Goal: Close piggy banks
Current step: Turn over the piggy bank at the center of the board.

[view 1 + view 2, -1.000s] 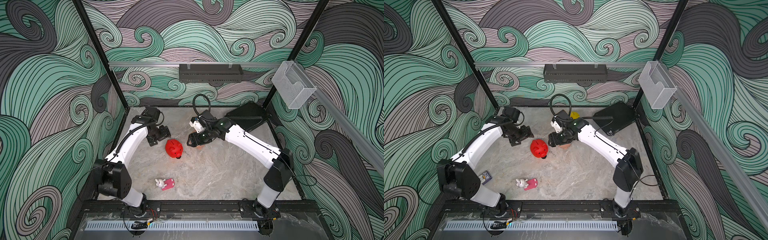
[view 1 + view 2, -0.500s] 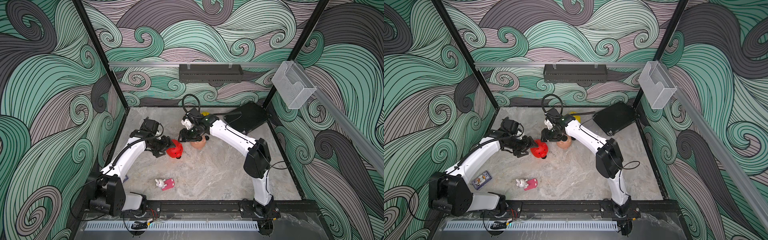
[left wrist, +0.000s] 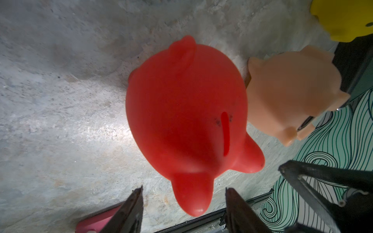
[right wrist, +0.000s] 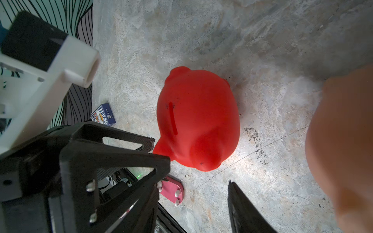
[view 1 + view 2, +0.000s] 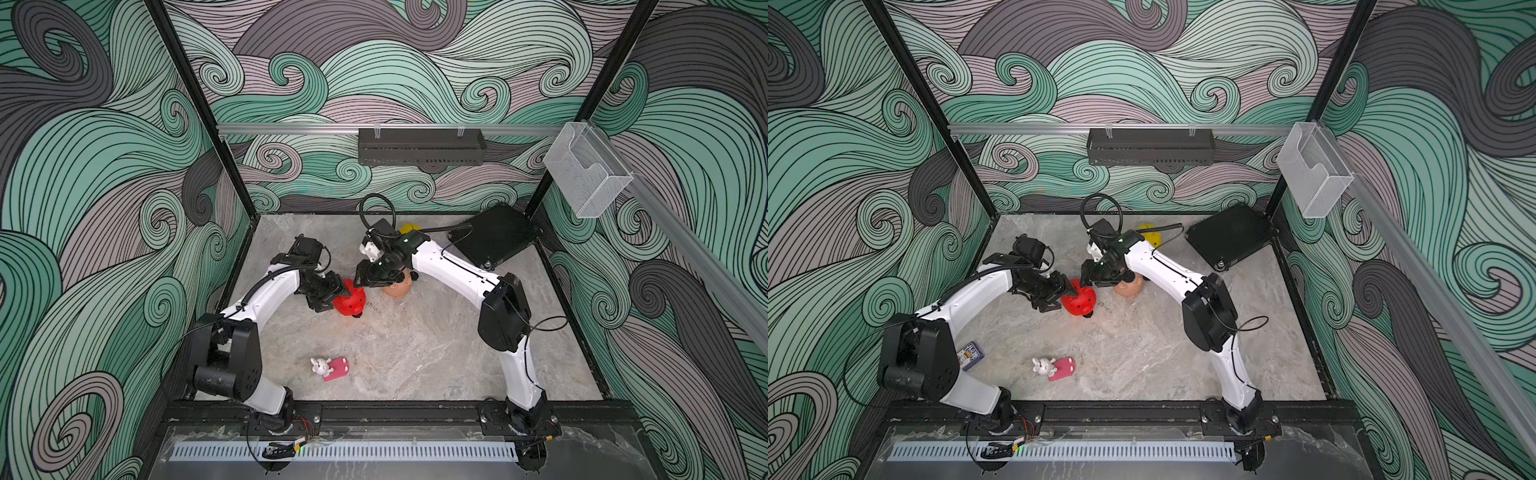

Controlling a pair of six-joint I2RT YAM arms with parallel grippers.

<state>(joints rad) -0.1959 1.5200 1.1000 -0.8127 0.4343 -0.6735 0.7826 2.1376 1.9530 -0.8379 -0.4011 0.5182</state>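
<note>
In both top views I see the red pig standing on the gray table, near the middle, with its coin slot up. My left gripper is down low at the pig's left side. Its two fingers are apart, and a pointy bit of the pig sits between them. My right gripper hangs just behind the red pig with its fingers apart and nothing in them. The peach pig sits just beside the red one, partly under my right arm. The yellow pig is far back and mostly hidden behind that arm. A white bunny toy with a flat pink piece lies near the front, well apart from the pigs. In a top view a small blue card box peeks out by my left arm. In the left wrist view the red pig fills the middle. The pointy bit pokes into the gap of the left gripper, and neither finger touches it. The peach pig is right next to the red one. In the right wrist view the right gripper has only bare table between its fingers. The red pig stands just past them. I cannot see any pig's belly hole.
</note>
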